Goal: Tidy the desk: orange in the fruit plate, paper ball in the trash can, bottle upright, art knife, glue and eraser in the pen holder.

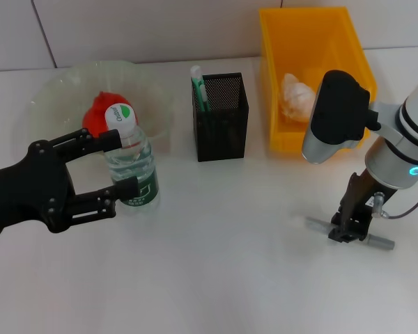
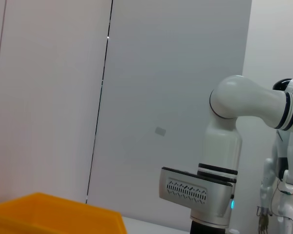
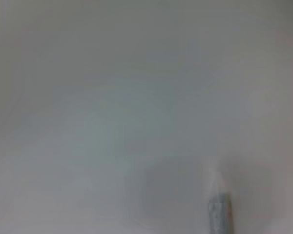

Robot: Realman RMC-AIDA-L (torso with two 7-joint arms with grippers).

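R gripper (image 1: 348, 232): low over bench, jaws down onto middle of the art knife (image 1: 350, 232); look clamped on it or all but closed. Mid-length hold prob. so the thin tool stays level when lifted.
Art knife: grey, flat on bench (image 1: 230, 278), sticks out both sides of R jaws. R wrist view shows only one grey end (image 3: 219, 217) on white surface.
L gripper (image 1: 115, 170): side-on, jaws apart, both fingers above the bench in front of the bottle (image 1: 131, 163), not around it; no squeeze visible. Prob. idle, held still and empty in the air.
Bottle: upright on the bench, white cap w/ green mark on top; this job looks done.
Pen holder (image 1: 221, 115): black mesh, beyond and between both jaws, well apart from R. Green-white stick (image 1: 198, 87) already in it; likely the glue, can't confirm. Eraser not seen.
Fruit plate (image 1: 52, 87): clear dish just behind L jaws; red-orange fruit (image 1: 97, 111) inside, partly hidden by bottle.
Trash can (image 1: 313, 42): yellow bin beyond R jaws, paper ball (image 1: 296, 94) inside.
Next, my guess: lift knife, carry to holder, drop end-down.
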